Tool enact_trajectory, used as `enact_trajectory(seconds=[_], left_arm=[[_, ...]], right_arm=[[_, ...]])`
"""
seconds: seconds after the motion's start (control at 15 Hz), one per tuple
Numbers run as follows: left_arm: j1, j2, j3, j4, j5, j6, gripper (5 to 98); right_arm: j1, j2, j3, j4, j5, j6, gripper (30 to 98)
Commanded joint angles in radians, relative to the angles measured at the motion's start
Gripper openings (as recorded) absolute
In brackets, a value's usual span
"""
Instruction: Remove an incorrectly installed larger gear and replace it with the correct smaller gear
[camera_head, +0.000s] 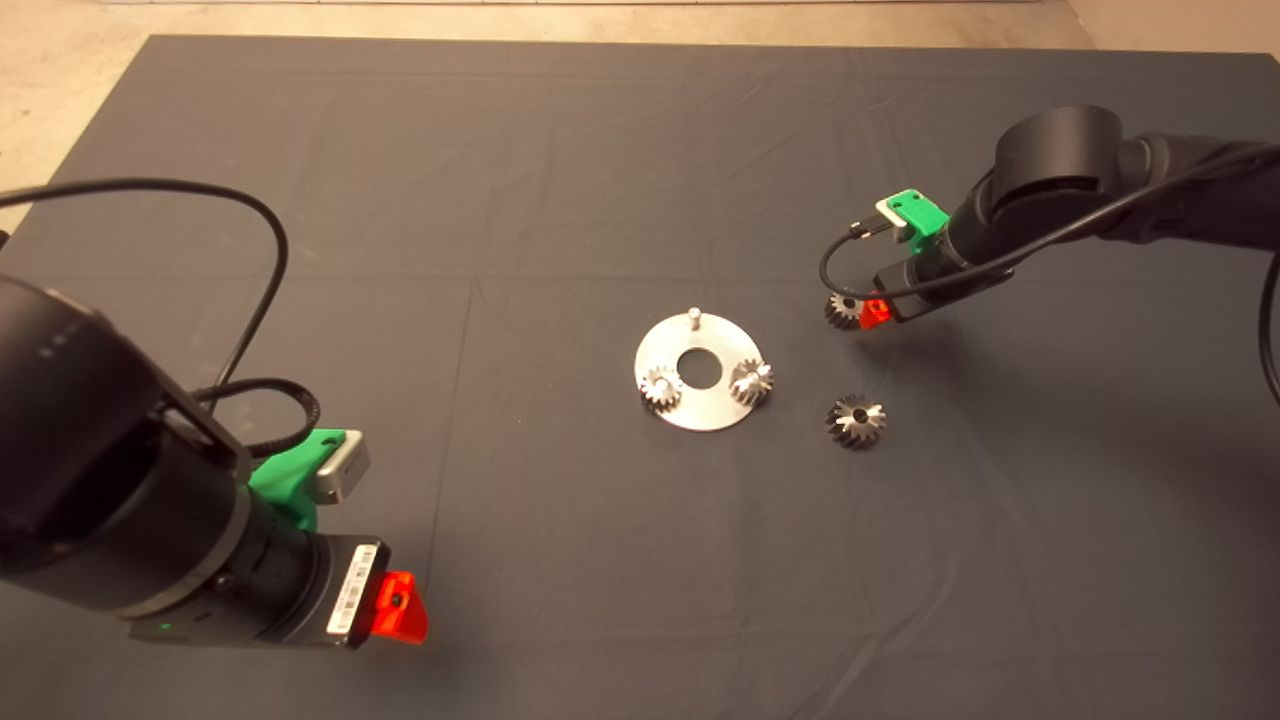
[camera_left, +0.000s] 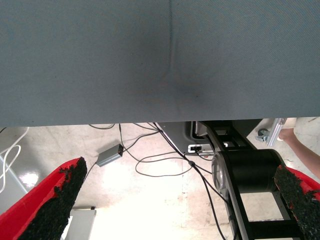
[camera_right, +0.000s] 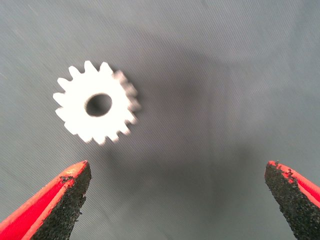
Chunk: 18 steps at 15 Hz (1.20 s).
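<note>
Head view first, and the larger gear (camera_head: 856, 420) lies flat on the dark mat (camera_head: 560, 180), off the plate and just beside its right edge, flared teeth shining around a dark centre hole. Almost straight up from it sits the smaller gear (camera_head: 843, 310), also on the mat, well clear of the plate, and the right gripper (camera_head: 874, 313) is poised directly over it, one red fingertip showing right against the gear's edge from above. Switch to the right wrist camera and the picture sharpens: the smaller gear (camera_right: 96, 103) lies flat with its round hole up, and the two red fingers (camera_right: 60, 200) stand wide apart, touching nothing, the gear off toward one finger's side and not yet between the pads. Back at the centre, the round metal plate (camera_head: 700, 415) carries two small bright gears, one on the left (camera_head: 660, 386) and one on the right (camera_head: 751, 381), while the pin (camera_head: 693, 317) at its far rim stands bare. Down at the lower left, the left gripper (camera_head: 398, 606) waits above the mat's near edge, its pads (camera_left: 55, 205) spread apart, cables on the floor and a person's arm (camera_left: 303, 150) showing beyond.
</note>
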Motion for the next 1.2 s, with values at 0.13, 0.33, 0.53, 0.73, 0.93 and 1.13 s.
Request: enact_trajectory(seconds=[0.13,0.33,0.53,0.73,0.93,1.13], left_arm=[[-0.012,0.000,0.013,-0.013,0.049,-0.007,97.6],[-0.011,0.000,0.013,-0.013,0.049,-0.008,97.6],[-0.011,0.000,0.013,-0.012,0.049,-0.008,97.6],[-0.011,0.000,0.013,-0.012,0.049,-0.008,97.6],[-0.011,0.000,0.013,-0.012,0.049,-0.008,97.6],[-0.011,0.000,0.013,-0.013,0.051,-0.008,97.6]], right_arm=[[0.014,0.005,-0.014,-0.031,0.063,0.011,92.2],[0.014,0.011,-0.014,-0.028,0.085,0.012,92.2],[0.014,0.011,-0.015,-0.027,0.119,0.011,92.2],[0.014,0.012,-0.020,-0.026,0.156,0.012,92.2],[0.003,0.019,-0.052,-0.026,0.177,0.010,92.2],[0.000,0.023,-0.076,-0.026,0.180,0.006,92.2]])
